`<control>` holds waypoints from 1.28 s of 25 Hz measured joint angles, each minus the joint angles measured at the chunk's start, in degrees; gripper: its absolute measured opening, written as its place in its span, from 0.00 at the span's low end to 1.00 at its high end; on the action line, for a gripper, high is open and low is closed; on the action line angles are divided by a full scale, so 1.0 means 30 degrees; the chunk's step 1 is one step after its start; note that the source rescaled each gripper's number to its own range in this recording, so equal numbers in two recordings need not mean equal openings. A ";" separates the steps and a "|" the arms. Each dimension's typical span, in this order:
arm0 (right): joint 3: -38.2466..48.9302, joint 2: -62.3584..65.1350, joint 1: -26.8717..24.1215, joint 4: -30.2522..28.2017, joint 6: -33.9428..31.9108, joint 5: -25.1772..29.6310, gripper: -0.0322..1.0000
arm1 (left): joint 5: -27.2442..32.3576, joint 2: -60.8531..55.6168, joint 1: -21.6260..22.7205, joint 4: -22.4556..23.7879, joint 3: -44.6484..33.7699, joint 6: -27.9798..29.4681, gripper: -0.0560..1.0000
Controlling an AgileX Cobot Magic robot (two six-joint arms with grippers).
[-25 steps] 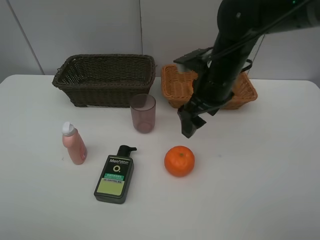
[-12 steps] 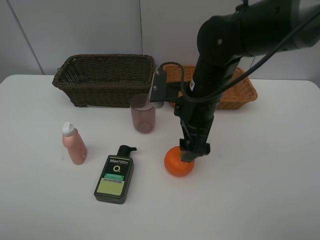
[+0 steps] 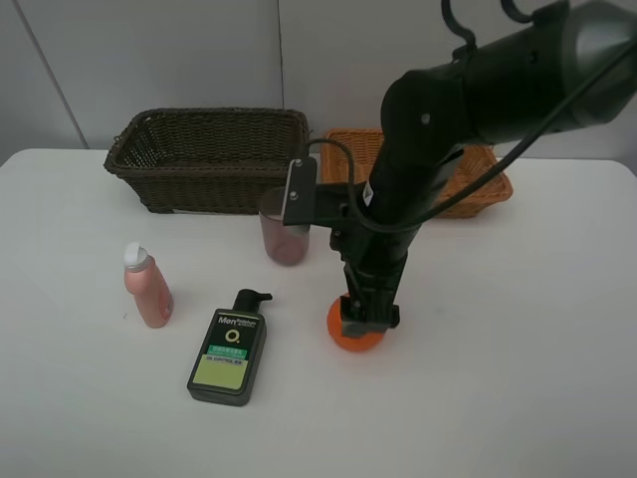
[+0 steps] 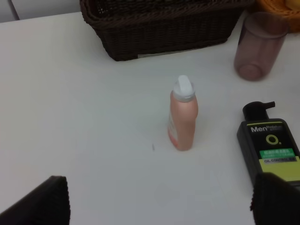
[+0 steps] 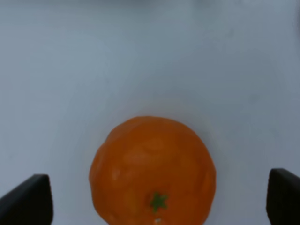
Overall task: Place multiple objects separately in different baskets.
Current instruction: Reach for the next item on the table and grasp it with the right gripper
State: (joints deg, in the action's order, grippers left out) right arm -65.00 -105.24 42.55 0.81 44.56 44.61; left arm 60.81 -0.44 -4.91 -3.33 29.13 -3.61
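Observation:
The orange (image 3: 348, 340) lies on the white table, and my right gripper (image 3: 366, 317) is down over it. In the right wrist view the orange (image 5: 152, 168) sits between my open right gripper's (image 5: 155, 200) two fingertips (image 5: 28, 202), which stand apart from it. My left gripper (image 4: 159, 204) is open and empty, above the table short of the pink white-capped bottle (image 4: 183, 117). The pink bottle (image 3: 147, 287), the pump bottle (image 3: 229, 351) and the mauve cup (image 3: 285, 227) stand free. The dark basket (image 3: 209, 154) and tan basket (image 3: 483, 179) are at the back. The peach-like and green fruits are out of view.
The right arm reaches from the upper right across the tan basket and hides the middle of it. The left wrist view also shows the pump bottle (image 4: 269, 150), the cup (image 4: 258, 47) and the dark basket (image 4: 164, 23). The left arm is outside the exterior view.
My right gripper has come down from beside the tan basket to the orange and now straddles it. The objects on the table have not moved.

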 joint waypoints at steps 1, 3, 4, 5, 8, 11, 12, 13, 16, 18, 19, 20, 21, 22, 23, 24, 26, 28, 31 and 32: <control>0.0000 -0.0194 0.0000 0.0041 0.0000 -0.0040 0.97 | 0.0000 0.0000 0.0000 0.0000 0.0000 0.0000 1.00; 0.0024 -0.0537 0.0000 0.0086 0.0000 -0.0127 0.97 | 0.0000 0.0000 0.0000 0.0000 0.0000 0.0000 1.00; 0.0024 -0.0700 0.0000 0.0086 0.0000 -0.0203 0.97 | 0.0000 0.0000 0.0000 0.0000 0.0000 0.0000 1.00; 0.0024 -0.0838 0.0000 0.0086 0.0000 -0.0297 0.97 | 0.0000 0.0000 0.0000 0.0000 0.0000 0.0000 1.00; 0.0024 -0.1227 0.0000 0.0066 0.0000 -0.0481 0.97 | 0.0000 0.0000 0.0000 0.0000 0.0000 0.0000 1.00; 0.0024 -0.1620 0.0000 0.0067 0.0000 -0.0812 0.97 | 0.0000 0.0000 0.0000 0.0000 0.0000 0.0000 1.00; 0.0024 -0.1736 0.0000 0.0067 0.0000 -0.0864 0.97 | 0.0000 0.0000 0.0000 0.0000 0.0000 0.0000 1.00; 0.0024 -0.1832 0.0000 0.0067 0.0000 -0.0927 0.97 | 0.0000 0.0000 0.0000 0.0000 0.0000 0.0000 1.00; 0.0089 -0.2125 0.0000 0.0067 0.0000 -0.1031 0.97 | 0.0000 0.0000 0.0000 0.0000 0.0000 0.0000 1.00; 0.0089 -0.2335 0.0000 0.0030 -0.0017 -0.1032 0.97 | 0.0000 0.0000 0.0000 0.0000 0.0000 0.0000 1.00; 0.0089 -0.2414 0.0000 0.0030 -0.0017 -0.1058 0.97 | 0.0000 0.0000 0.0000 0.0000 0.0000 0.0000 1.00; 0.0089 -0.2466 0.0000 0.0030 -0.0017 -0.1058 0.97 | 0.0000 0.0000 0.0000 0.0000 0.0000 0.0000 1.00; 0.0109 -0.2508 0.0000 0.0009 -0.0017 -0.1073 0.97 | 0.0000 0.0000 0.0000 0.0000 0.0000 0.0000 1.00; 0.0106 -0.2567 0.0000 0.0009 -0.0017 -0.1093 0.97 | 0.0000 0.0000 0.0000 0.0000 0.0000 0.0000 1.00; 0.0122 -0.2626 0.0000 0.0009 -0.0017 -0.1109 0.97 | 0.0000 0.0000 0.0000 0.0000 0.0000 0.0000 1.00; 0.0122 -0.2685 0.0000 0.0009 -0.0017 -0.1109 0.97 | 0.0000 0.0000 0.0000 0.0000 0.0000 0.0000 1.00; 0.0144 -0.2861 0.0000 0.0009 -0.0017 -0.1115 0.97 | 0.0000 0.0000 0.0000 0.0000 0.0000 0.0000 1.00; 0.0144 -0.3020 0.0000 0.0009 -0.0017 -0.1133 0.97 | 0.0000 0.0000 0.0000 0.0000 0.0000 0.0000 1.00; 0.0144 -0.3132 0.0000 0.0009 -0.0017 -0.1133 0.97 | 0.0000 0.0000 0.0000 0.0000 0.0000 0.0000 1.00; 0.0144 -0.3132 0.0000 0.0009 -0.0017 -0.1133 0.96 | 0.0000 0.0000 0.0000 0.0000 0.0000 0.0000 1.00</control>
State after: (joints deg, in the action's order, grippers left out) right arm -64.57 -114.64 42.55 0.84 44.51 41.21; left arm 60.81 -0.44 -4.91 -3.33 29.13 -3.61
